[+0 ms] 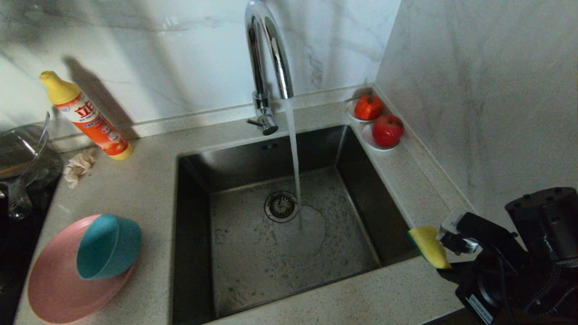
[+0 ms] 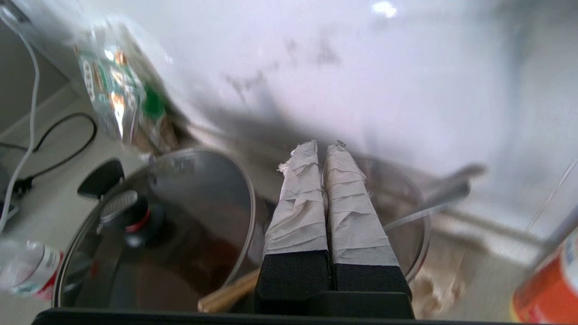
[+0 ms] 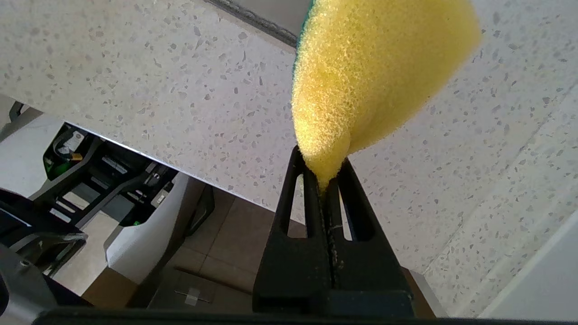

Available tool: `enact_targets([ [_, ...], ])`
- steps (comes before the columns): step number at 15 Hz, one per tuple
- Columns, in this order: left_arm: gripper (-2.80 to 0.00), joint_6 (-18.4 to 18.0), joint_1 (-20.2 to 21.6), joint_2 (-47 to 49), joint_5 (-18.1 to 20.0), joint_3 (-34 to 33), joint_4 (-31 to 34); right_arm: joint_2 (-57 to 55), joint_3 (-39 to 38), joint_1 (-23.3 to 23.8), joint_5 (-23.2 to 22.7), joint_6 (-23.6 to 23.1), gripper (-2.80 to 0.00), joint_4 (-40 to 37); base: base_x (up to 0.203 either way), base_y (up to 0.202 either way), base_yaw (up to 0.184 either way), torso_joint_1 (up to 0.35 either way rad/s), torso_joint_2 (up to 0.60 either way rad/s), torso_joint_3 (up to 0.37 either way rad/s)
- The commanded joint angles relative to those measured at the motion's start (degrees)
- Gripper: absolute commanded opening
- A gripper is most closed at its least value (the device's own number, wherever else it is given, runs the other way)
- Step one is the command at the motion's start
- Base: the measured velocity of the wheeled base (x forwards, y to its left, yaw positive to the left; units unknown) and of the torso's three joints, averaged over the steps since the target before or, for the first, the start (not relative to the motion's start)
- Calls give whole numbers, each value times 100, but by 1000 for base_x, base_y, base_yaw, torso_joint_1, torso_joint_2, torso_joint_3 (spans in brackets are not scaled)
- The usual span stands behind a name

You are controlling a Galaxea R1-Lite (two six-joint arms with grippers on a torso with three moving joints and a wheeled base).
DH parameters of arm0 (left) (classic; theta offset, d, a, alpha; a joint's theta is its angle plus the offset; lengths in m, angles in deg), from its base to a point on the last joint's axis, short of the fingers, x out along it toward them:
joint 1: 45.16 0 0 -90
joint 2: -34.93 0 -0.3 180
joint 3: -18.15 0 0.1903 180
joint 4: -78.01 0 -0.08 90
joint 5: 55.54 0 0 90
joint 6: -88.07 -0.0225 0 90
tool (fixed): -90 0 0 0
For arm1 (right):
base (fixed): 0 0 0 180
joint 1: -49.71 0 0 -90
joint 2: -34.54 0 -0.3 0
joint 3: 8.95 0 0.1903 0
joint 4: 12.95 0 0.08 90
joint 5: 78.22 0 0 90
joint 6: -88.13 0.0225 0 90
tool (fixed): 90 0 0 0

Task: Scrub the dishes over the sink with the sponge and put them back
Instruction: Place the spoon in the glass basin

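The pink plate (image 1: 54, 284) lies on the counter left of the sink (image 1: 289, 253), and the teal bowl (image 1: 108, 246) rests tipped on its side on it. Water runs from the tap (image 1: 266, 58) into the basin. At the sink's front right corner my right gripper (image 1: 445, 241) (image 3: 323, 169) is shut on one end of the yellow sponge (image 1: 429, 246) (image 3: 375, 72), above the counter. My left gripper (image 2: 320, 149) is outside the head view; its taped fingers are shut and empty above a glass pot (image 2: 406, 253). A slim silvery handle (image 2: 424, 210), seemingly the spoon, leans out of that pot.
An orange detergent bottle (image 1: 88, 117) and a beige rag (image 1: 79, 164) lie behind the plate, the glass pot (image 1: 22, 158) at far left. Two saucers with red fruit (image 1: 377, 122) sit at the sink's back right corner. A lidded pan (image 2: 158, 225) stands beside the pot.
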Motion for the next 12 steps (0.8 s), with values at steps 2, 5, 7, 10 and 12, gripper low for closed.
enact_targets([
  [2,-280,5,7,112,-55,461,-73,-54,-55,5,10,-37,-280,325,0,0,0,0,0,0],
  [5,-280,-44,8,383,-52,765,-308,-87,-64,2,7,-37,-280,345,0,0,0,0,0,0],
  [7,-280,-181,21,699,-52,1075,-721,-89,-57,3,6,-37,-280,345,0,0,0,0,0,0],
  [10,-280,-512,33,1034,-24,1227,-1044,-133,-57,-2,4,-37,-280,354,0,0,0,0,0,0],
  [12,-280,-712,61,1240,-15,1288,-1217,-142,-55,-4,4,-37,-280,354,0,0,0,0,0,0],
])
